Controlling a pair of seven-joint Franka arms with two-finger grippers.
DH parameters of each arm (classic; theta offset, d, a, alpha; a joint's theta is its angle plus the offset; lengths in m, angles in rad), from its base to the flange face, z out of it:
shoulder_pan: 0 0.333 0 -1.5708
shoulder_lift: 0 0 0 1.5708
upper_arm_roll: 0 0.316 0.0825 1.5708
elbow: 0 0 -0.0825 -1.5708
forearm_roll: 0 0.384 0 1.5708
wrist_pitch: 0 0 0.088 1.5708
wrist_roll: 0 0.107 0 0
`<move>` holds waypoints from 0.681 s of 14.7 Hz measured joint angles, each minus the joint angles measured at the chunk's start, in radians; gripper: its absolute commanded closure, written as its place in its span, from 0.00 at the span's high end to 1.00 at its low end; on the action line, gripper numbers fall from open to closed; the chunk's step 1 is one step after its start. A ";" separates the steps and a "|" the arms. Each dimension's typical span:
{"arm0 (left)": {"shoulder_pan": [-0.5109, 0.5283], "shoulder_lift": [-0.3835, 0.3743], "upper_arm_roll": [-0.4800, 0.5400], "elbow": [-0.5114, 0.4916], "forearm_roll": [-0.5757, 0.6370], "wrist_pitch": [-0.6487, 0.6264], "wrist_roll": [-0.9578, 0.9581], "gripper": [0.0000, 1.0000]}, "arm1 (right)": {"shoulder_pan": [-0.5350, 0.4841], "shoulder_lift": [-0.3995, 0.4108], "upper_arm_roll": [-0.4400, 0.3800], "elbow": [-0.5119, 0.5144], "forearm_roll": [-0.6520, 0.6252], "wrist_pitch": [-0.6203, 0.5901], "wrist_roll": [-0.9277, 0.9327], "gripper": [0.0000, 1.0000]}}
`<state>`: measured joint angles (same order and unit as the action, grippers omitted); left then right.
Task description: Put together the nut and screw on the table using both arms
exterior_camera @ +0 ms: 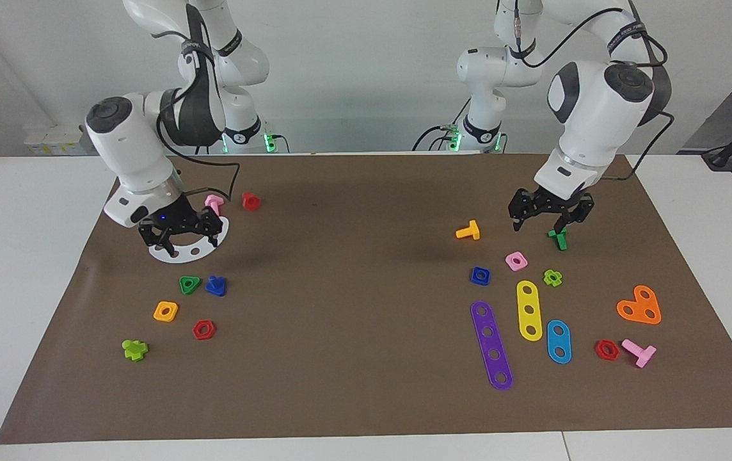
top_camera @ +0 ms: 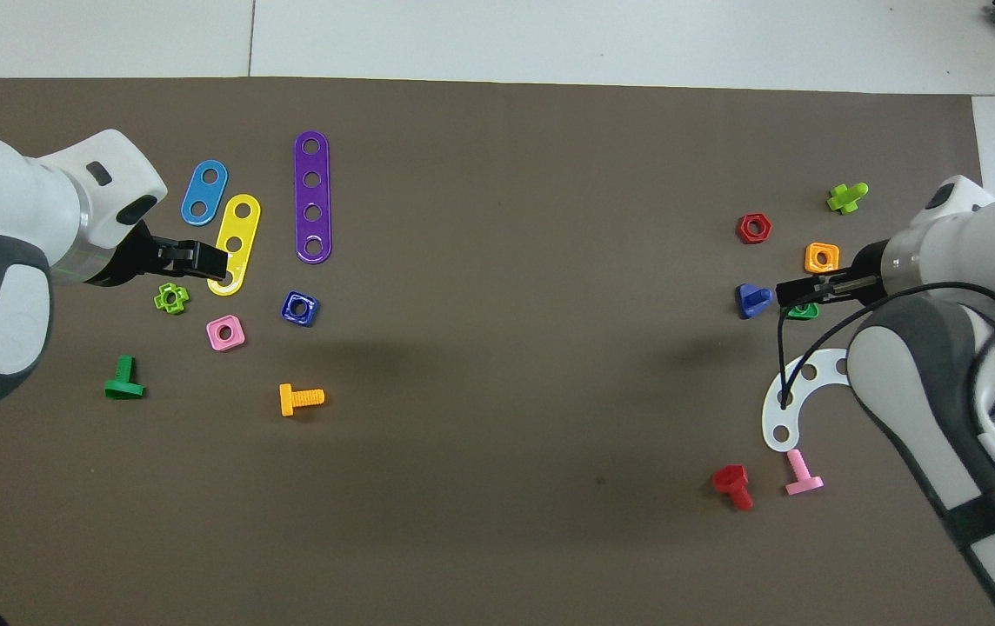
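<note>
The dark-blue square nut [exterior_camera: 480, 275] lies flat on the brown mat [exterior_camera: 353, 358] toward the left arm's end, beside a pink square nut; it also shows in the overhead view [top_camera: 299, 308]. The dark-blue screw [exterior_camera: 215, 285] lies toward the right arm's end, beside a green triangular nut, and shows in the overhead view [top_camera: 753, 300]. My left gripper [exterior_camera: 540, 224] is open and empty, raised over the mat next to a dark-green bolt; it also shows from overhead [top_camera: 212, 261]. My right gripper [exterior_camera: 183, 242] is open and empty, raised over the green triangular nut; it also shows from overhead [top_camera: 791, 290].
Near the nut lie a pink square nut [exterior_camera: 516, 260], an orange bolt [exterior_camera: 468, 230], a dark-green bolt [exterior_camera: 559, 239], and purple [exterior_camera: 491, 346], yellow [exterior_camera: 529, 310] and blue [exterior_camera: 558, 341] strips. Near the screw lie a green triangular nut [exterior_camera: 189, 284], an orange square nut [exterior_camera: 166, 311] and a red hex nut [exterior_camera: 203, 330].
</note>
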<state>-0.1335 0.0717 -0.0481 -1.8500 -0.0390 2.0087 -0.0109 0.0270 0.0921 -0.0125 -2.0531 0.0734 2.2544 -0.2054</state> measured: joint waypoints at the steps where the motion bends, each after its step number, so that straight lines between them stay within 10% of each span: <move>1: -0.011 0.012 0.000 -0.023 -0.001 0.050 0.000 0.89 | 0.011 0.029 0.000 -0.010 0.000 0.046 0.000 1.00; 10: -0.052 0.087 -0.001 -0.149 -0.003 0.226 0.165 0.71 | 0.024 0.165 0.000 -0.025 0.000 0.195 -0.060 0.67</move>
<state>-0.1852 0.1582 -0.0494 -1.9991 -0.0421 2.2349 0.1543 0.0513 0.2572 -0.0123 -2.0778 0.0734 2.4498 -0.2659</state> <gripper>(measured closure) 0.207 0.238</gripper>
